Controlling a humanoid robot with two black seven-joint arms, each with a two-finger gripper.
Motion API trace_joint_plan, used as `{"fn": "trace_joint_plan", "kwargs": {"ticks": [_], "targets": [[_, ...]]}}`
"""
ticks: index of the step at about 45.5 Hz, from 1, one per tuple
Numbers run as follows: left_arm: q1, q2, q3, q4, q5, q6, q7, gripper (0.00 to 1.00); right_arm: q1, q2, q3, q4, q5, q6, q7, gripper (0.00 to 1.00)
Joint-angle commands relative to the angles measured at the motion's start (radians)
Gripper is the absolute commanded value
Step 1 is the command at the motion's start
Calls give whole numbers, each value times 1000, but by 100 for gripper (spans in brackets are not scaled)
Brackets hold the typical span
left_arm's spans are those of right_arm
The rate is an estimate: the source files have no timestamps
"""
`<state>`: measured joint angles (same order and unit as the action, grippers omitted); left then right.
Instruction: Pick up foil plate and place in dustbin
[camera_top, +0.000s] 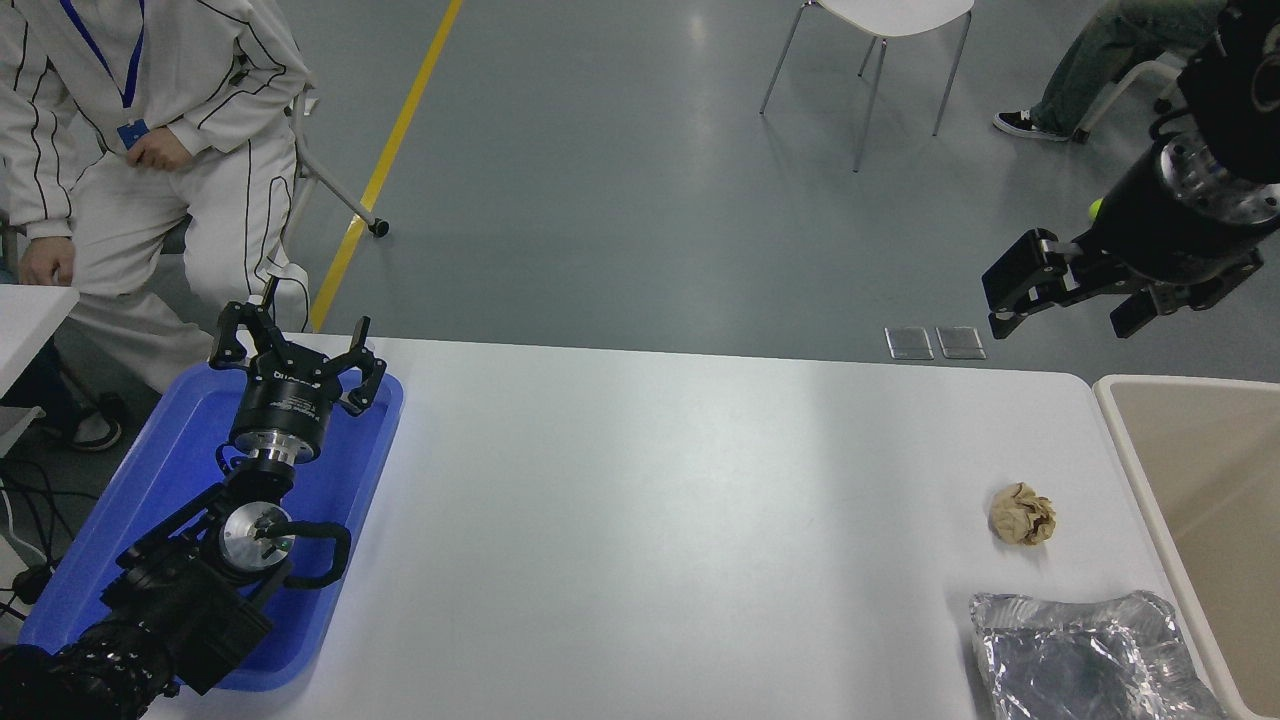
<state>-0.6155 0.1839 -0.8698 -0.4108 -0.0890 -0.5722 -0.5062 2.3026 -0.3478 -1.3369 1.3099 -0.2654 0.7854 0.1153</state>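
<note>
The foil plate (1085, 655), a crumpled shiny silver tray, lies on the white table at the front right corner, partly cut off by the picture's bottom edge. The dustbin (1200, 480), beige with a pale cream rim, stands just right of the table, close beside the plate. My right gripper (1060, 290) hangs open and empty high above the table's far right edge, well beyond and above the plate. My left gripper (292, 350) is open and parked over the blue tray at the lower left.
A small crumpled brown paper ball (1022, 513) lies on the table just beyond the foil plate. A shallow blue tray (170, 480) sits at the table's left end. A person in white (150, 150) sits at the far left. A white chair (880, 40) stands beyond the table.
</note>
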Motion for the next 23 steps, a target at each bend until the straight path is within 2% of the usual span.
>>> {"fn": "trace_joint_plan", "kwargs": {"ticks": [1, 23], "targets": [[0, 0, 0, 0, 0, 0, 0, 100, -2, -2, 18, 0, 0, 0, 0, 100], [0, 0, 0, -2, 0, 0, 2, 100, 6, -5, 19, -1, 0, 0, 0, 100]]}}
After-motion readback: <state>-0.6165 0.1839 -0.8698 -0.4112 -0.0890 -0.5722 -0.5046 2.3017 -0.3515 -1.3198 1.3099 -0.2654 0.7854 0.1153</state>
